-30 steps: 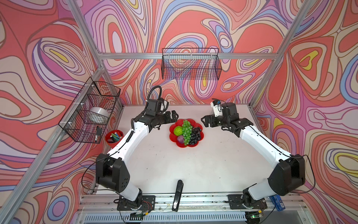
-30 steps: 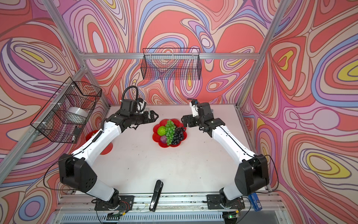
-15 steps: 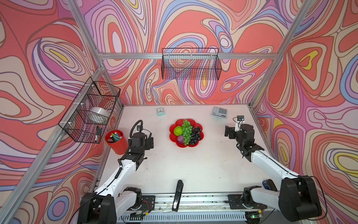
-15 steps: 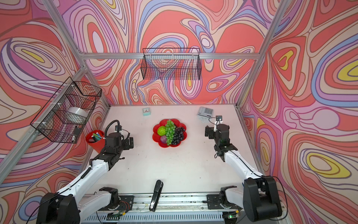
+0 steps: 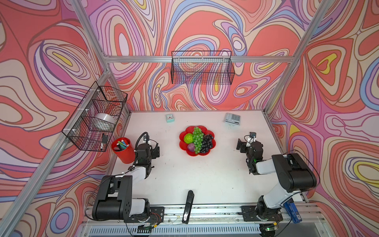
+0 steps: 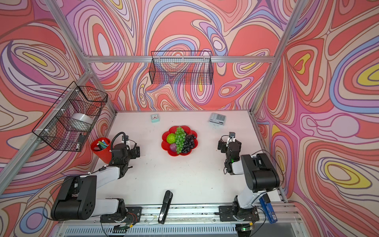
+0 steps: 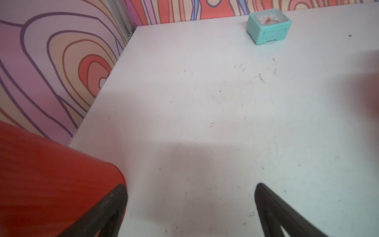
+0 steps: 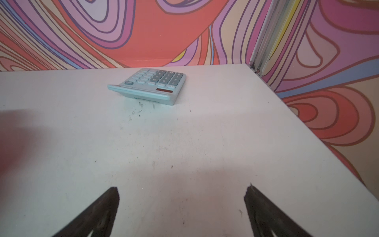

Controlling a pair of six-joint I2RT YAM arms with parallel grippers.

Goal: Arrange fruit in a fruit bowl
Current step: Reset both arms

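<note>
**Fruit sits in the bowl; both grippers wide and empty**

I find the bowl point(image 5: 182, 143) mid-table point(image 5: 205, 176), toward the far side. It holds green grapes point(image 5: 198, 139), dark grapes point(image 5: 207, 143), a bumpy green ball point(image 5: 188, 138) and a small purple fruit point(image 5: 191, 147), all packed together. I cannot make out a fifth piece.

I judge these to be light, hollow toys. The bunches are lumpy and best taken across the cluster's middle. The round pieces may roll, so grip their widest part. The glossy bowl may slide if nudged.

The left gripper point(image 7: 189, 184), beside the pen cup point(image 5: 123, 150), and the right gripper point(image 8: 182, 186), facing the calculator point(image 8: 151, 86), stand wide apart, holding nothing.
</note>
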